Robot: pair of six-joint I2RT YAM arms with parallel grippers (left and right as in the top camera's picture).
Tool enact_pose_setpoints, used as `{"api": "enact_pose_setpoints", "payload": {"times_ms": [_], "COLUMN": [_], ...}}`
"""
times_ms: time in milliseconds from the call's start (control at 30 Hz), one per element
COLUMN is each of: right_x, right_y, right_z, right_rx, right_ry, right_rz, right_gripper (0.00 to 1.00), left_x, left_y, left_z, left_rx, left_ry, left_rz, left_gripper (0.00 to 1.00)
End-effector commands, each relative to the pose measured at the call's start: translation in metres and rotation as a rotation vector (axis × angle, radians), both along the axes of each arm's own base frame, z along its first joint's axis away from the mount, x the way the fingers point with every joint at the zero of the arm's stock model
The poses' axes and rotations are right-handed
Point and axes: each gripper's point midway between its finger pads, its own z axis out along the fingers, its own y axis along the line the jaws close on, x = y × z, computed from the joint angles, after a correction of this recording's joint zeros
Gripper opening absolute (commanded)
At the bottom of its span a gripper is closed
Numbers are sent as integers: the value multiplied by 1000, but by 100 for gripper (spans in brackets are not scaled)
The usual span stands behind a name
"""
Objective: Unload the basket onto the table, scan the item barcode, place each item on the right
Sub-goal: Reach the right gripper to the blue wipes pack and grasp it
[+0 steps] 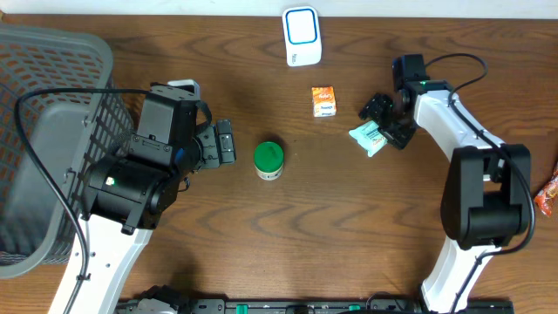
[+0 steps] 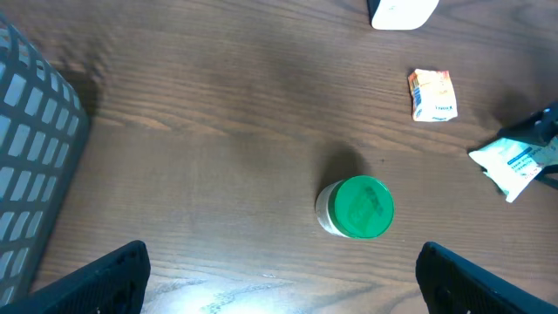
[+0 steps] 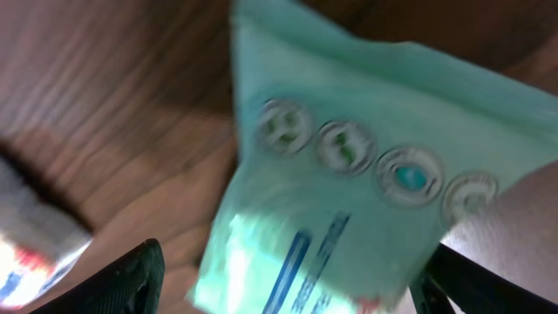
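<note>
Plainly, the step in hand is the pickup: the right claw straddles the teal packet, one jaw on either side. The close view is too blurred to tell whether the jaws already press the wrapper or merely flank it. The packet lies on the bench, toward the right side, just right of a small orange box. To do this well, I would close squarely across the packet's width and low enough to catch its body rather than a thin sealed edge, since a soft wrapper is likely to buckle or slip from a shallow pinch. Printing with a blue stripe faces up; where the barcode sits I cannot tell, so the grip should leave both faces free to turn. The white device with a blue ring, likely the scanner, stands at the far edge, well apart, and the carry should pass clear of the orange box. The left claw hangs spread wide and empty near the green-lidded jar, out of the way.
</note>
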Motion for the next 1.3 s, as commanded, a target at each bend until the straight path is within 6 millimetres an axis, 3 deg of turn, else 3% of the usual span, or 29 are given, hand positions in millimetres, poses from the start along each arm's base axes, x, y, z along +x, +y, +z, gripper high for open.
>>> {"api": "enact_pose_setpoints", "payload": {"times_ms": [0, 67, 133, 267, 400, 500, 600, 733, 867, 967, 1067, 1267], "right_x": [-3, -3, -3, 0, 7, 10, 9, -21, -63, -80, -86, -91], "right_y": [-4, -4, -6, -6, 3, 20, 50, 87, 97, 103, 118, 126], "right_z": [-18, -23, -26, -24, -14, 0, 24, 59, 72, 86, 121, 156], "right_rx": [-20, -20, -27, -31, 9, 93, 272, 619, 748, 839, 1047, 1239], "right_ry": [38, 46, 50, 38, 15, 1, -58, -44, 109, 157, 83, 103], "right_rz": [-30, -33, -35, -35, 34, 138, 347, 481, 476, 482, 519, 421], "right_gripper": [82, 82, 73, 22, 2, 1, 1, 3, 1, 1, 1, 1], "left_x": [2, 2, 2, 2, 2, 2, 2, 2, 2, 2, 2, 2], "left_y": [3, 3, 3, 3, 3, 3, 3, 3, 3, 3, 3, 3], "left_z": [1, 1, 1, 1, 1, 1, 1, 1, 1, 1, 1, 1], "left_rx": [14, 15, 15, 15, 15, 15, 14, 15, 15, 15, 15, 15], "left_ry": [-5, -5, -5, -5, -5, -5, -5, -5, -5, -5, -5, -5], "left_rz": [6, 6, 6, 6, 6, 6, 6, 6, 6, 6, 6, 6], "left_gripper": [98, 98, 98, 98, 98, 98, 98, 98, 98, 98, 98, 98]}}
